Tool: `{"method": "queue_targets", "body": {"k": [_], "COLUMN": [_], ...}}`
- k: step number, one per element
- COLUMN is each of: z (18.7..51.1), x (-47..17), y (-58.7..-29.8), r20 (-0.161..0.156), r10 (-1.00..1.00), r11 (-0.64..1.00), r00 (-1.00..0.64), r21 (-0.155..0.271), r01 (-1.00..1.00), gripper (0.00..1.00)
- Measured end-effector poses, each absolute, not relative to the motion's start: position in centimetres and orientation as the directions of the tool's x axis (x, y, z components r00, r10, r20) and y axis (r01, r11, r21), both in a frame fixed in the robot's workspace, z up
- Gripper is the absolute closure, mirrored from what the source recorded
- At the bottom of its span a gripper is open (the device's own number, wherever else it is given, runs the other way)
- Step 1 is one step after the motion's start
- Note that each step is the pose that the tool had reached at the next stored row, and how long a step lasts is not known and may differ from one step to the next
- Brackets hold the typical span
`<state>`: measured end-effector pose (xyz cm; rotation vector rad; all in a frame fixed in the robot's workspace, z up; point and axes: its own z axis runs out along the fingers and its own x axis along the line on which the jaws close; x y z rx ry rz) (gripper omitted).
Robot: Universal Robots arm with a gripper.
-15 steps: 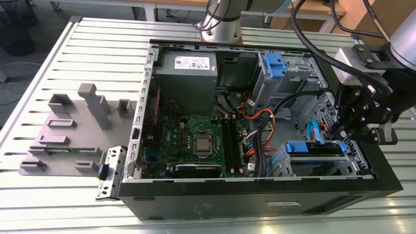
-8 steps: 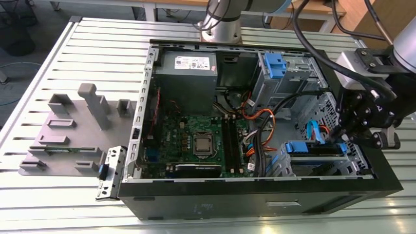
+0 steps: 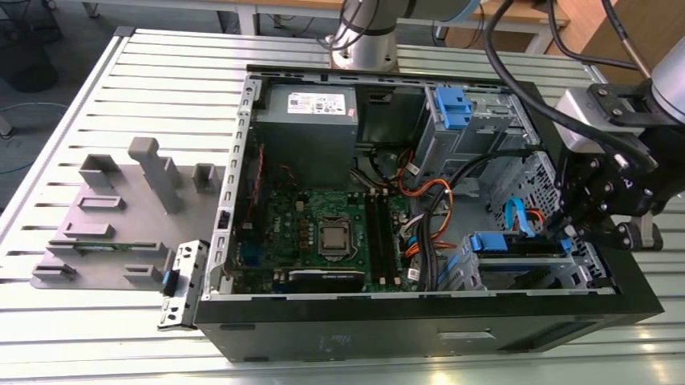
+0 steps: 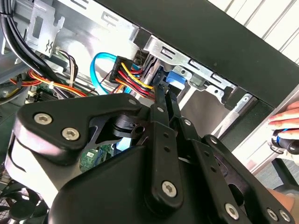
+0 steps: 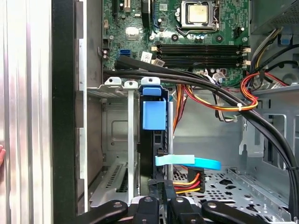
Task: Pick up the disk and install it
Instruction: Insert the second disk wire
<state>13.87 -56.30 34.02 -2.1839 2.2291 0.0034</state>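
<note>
The disk (image 5: 152, 140) stands on edge in the drive bay at the front corner of the open computer case (image 3: 428, 329). Its blue carrier bracket (image 5: 153, 114) points toward the motherboard. In the exterior view this blue bracket (image 3: 496, 241) sits at the case's lower right. My gripper (image 3: 570, 234) reaches into the case from the exterior view's right. Its two black fingers (image 4: 164, 100) lie close together, with their tips at the disk's cable end. A blue data cable (image 5: 196, 162) and a power plug (image 5: 189, 181) lie beside the disk's end, close to my gripper (image 5: 162, 201).
The case holds a green motherboard (image 3: 321, 233), a grey power supply (image 3: 310, 112), a blue-handled drive cage (image 3: 455, 108) and bundles of cables (image 5: 219, 100). A grey fixture (image 3: 118, 208) lies on the slatted table at the exterior view's left. A person's hand (image 4: 286, 122) is outside the case.
</note>
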Motion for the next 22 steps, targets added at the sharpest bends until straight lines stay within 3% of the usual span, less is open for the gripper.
{"method": "queue_targets", "body": {"k": [13,15,16,22], "z": [33.80,33.80,33.80,33.57], "x": [13.87,13.87,13.87,13.85], "y": [-56.38,-56.38,-56.38,-56.38], "r20": [-0.017,-0.017,-0.017,-0.016], "r10": [-1.000,-1.000,-1.000,-1.000], "r11": [0.021,0.021,0.021,0.021], "r00": [-0.020,-0.020,-0.020,-0.020], "r21": [-0.013,-0.013,-0.013,-0.013], "r01": [-1.000,-1.000,-1.000,-1.000], "gripper": [0.84,0.83,0.76,0.76]}}
